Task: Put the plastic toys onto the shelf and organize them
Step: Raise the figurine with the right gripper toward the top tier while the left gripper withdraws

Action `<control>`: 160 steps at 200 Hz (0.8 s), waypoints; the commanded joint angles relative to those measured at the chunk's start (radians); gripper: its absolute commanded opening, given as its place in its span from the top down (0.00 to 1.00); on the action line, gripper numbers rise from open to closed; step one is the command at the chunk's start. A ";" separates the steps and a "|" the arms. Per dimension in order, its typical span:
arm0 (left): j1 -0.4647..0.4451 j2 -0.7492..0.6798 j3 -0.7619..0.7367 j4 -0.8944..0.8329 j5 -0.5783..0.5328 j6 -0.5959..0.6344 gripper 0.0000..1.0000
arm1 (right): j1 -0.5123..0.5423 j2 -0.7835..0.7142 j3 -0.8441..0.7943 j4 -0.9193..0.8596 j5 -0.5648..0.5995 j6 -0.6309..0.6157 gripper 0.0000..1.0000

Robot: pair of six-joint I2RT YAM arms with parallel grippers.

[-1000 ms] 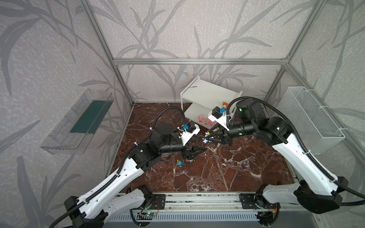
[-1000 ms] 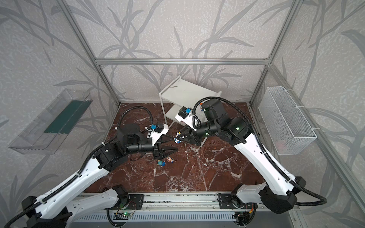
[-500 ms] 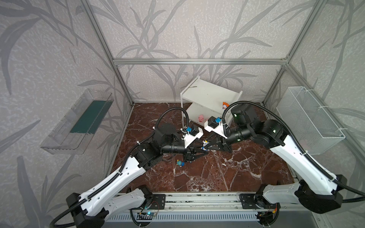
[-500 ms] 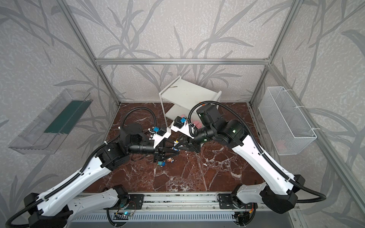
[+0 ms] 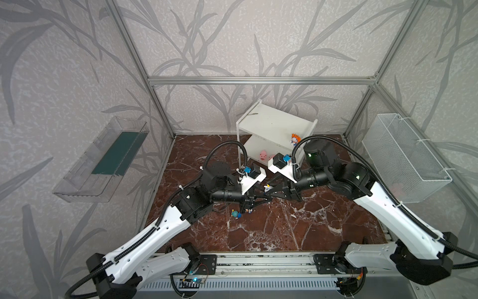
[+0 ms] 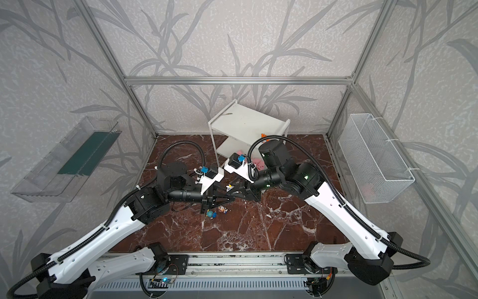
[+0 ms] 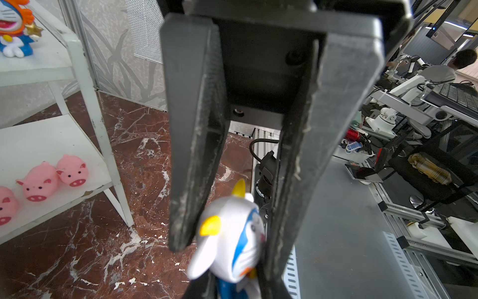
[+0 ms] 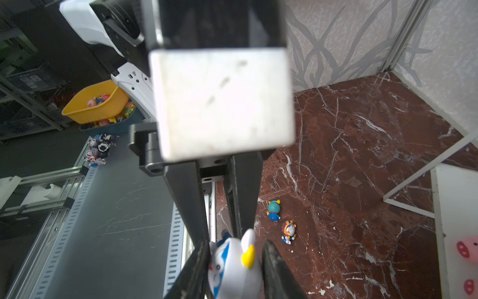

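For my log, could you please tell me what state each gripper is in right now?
Left gripper: closed on the white figurine.
Right gripper: around the same figurine's body; whether it grips cannot be told.

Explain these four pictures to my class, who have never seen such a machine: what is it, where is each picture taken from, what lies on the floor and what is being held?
These are two robot arms with two-fingered grippers. Two pictures look down on the whole scene from above; two come from cameras on the arms' wrists. The arms meet in mid-air: the left gripper is shut on a white-gold figurine, and the right gripper straddles it too, though whether it grips is unclear. On the marble floor lie a teal-headed figurine and another figurine. The white shelf holds an orange-headed figurine on top and pink pigs below.
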State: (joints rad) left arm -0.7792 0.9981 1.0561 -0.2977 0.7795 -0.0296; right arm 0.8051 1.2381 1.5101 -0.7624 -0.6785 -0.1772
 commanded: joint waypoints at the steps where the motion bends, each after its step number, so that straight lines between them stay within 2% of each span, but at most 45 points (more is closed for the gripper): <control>1: -0.005 -0.031 -0.011 0.072 -0.010 -0.007 0.87 | 0.003 -0.040 -0.049 0.150 -0.013 0.111 0.61; 57: -0.003 -0.058 -0.030 0.097 -0.036 -0.012 0.87 | 0.004 -0.074 -0.156 0.320 0.048 0.242 0.62; 110: -0.003 -0.072 -0.040 0.109 -0.065 -0.014 0.86 | 0.005 -0.076 -0.180 0.373 0.070 0.275 0.69; 126: -0.003 -0.078 -0.044 0.112 -0.080 -0.013 0.77 | 0.005 -0.072 -0.180 0.380 0.092 0.278 0.71; 137: -0.004 -0.083 -0.044 0.110 -0.092 -0.013 0.62 | 0.003 -0.069 -0.176 0.382 0.118 0.273 0.72; 160: -0.003 -0.108 -0.058 0.098 -0.132 -0.010 0.38 | -0.021 -0.045 -0.126 0.354 0.140 0.225 0.72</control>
State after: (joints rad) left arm -0.7799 0.9337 1.0153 -0.2237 0.6727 -0.0456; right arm 0.8074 1.1728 1.3396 -0.4194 -0.5980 0.0803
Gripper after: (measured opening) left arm 0.526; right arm 0.317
